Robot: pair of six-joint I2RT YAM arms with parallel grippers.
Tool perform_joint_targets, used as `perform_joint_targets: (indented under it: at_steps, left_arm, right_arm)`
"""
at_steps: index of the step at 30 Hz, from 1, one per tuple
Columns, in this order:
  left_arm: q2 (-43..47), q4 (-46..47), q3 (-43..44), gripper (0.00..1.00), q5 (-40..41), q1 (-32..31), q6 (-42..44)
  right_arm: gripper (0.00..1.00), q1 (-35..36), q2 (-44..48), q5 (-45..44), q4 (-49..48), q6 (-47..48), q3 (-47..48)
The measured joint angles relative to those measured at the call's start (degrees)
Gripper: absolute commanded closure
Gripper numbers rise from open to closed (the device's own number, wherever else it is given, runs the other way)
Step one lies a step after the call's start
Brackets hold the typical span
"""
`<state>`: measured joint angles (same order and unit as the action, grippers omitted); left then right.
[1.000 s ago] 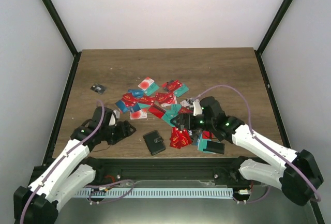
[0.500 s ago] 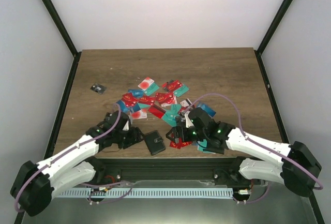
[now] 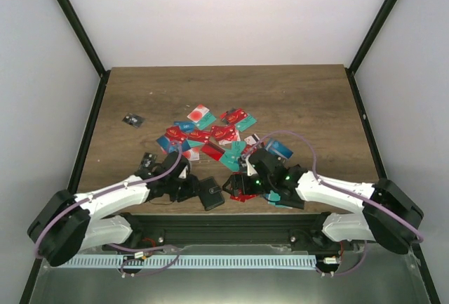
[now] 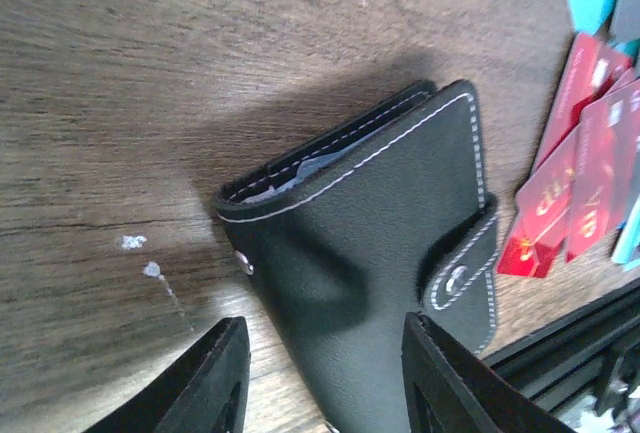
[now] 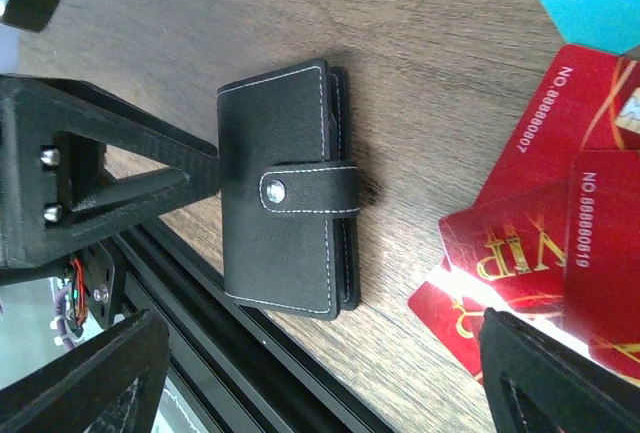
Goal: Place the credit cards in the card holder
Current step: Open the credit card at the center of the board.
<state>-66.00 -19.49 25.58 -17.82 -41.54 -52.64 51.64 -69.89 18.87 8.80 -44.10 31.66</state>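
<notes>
Holder (image 3: 209, 193) is lying shut – left gripper (image 4: 325, 378) is hovering right at it, jaws spread. Right gripper (image 5: 320, 363) is gaping wide just right of the holder, over loose cards (image 5: 520, 253).

Card holder (image 4: 370, 253): lower end is cut off by the bottom edge of the left wrist view and partly covered by the left pincer fingers (image 4: 205, 383). Inner pockets are seen only as a grey sliver. Red credit cards (image 5: 540, 243) are clipped at the right edge of the right wrist view. Top view: card print is too small to be read, some cards are hidden under the right arm (image 3: 330, 190), and the small dark item (image 3: 132, 120) can't be identified.
</notes>
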Motion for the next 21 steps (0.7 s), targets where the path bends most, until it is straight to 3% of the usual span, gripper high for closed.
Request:
perform_joint_targets:
  at_steps: [9,17,21]
  left_arm:
    - [-3.5,2.3,-0.7,0.61,-0.2,-1.7,-0.3]
    - [-8.3,12.2,-2.0,0.89,-2.4,-2.2,0.2]
    - [-9.2,13.7,-1.9,0.96,-2.8,-2.3,1.2]
  right_arm:
    - [0.17,0.3,-3.7,1.0,-2.0,-0.3,0.1]
    - [0.17,0.3,-4.7,1.3,-3.6,-0.5,0.1]
    - [0.17,0.3,-4.7,1.2,-3.6,-0.3,0.1]
